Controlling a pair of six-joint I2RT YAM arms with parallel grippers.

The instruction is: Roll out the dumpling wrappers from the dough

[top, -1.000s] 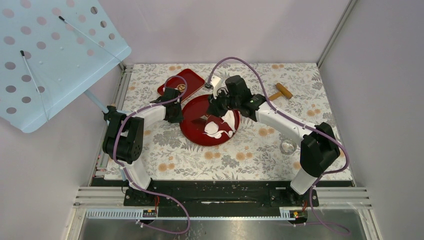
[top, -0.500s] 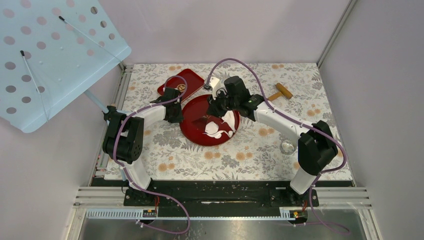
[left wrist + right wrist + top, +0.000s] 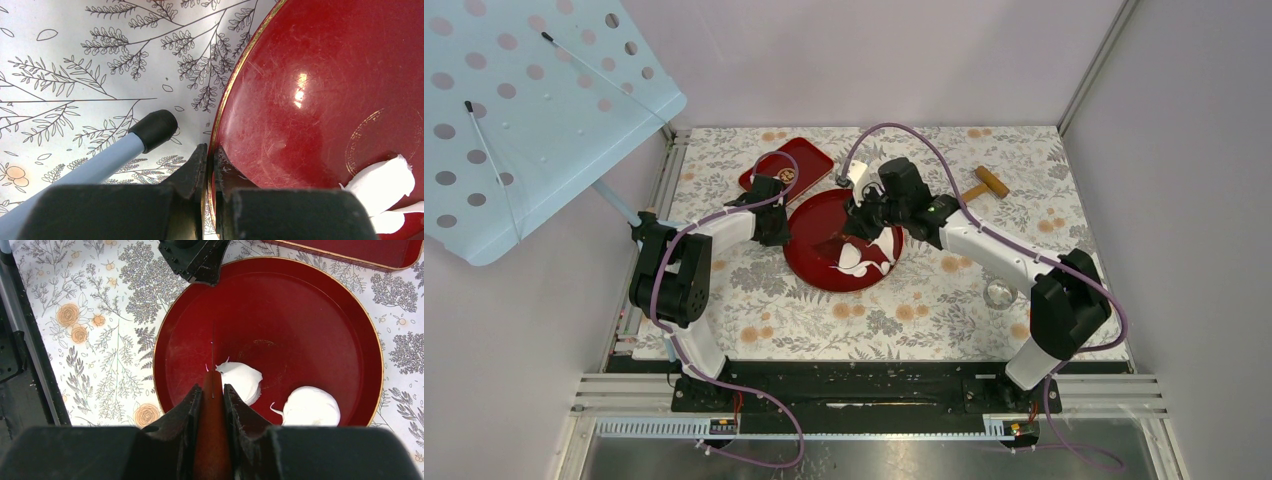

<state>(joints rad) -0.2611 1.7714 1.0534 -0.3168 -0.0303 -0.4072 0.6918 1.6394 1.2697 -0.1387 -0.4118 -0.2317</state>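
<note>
Several rounded white dough lumps, some with thin tails, lie on the round red plate (image 3: 300, 315); in the top view they show as separate white shapes (image 3: 856, 260). My left gripper (image 3: 210, 149) is shut on the plate's left rim (image 3: 235, 85), also seen from above (image 3: 776, 228). My right gripper (image 3: 212, 387) is shut on a thin red-brown pointed tool (image 3: 212, 440), whose tip sits at the left lump's edge. From above, the right gripper (image 3: 862, 222) is over the plate's middle.
A wooden mallet lies at the back right. A red rectangular tray (image 3: 809, 158) holding a small round item stands behind the plate. A clear ring (image 3: 999, 293) lies at the right. A blue stand leg (image 3: 115, 152) rests beside the left gripper.
The right arm has shifted slightly right and towards me, and the red tool now covers more of the white dough. The left gripper and the plate have not moved.
</note>
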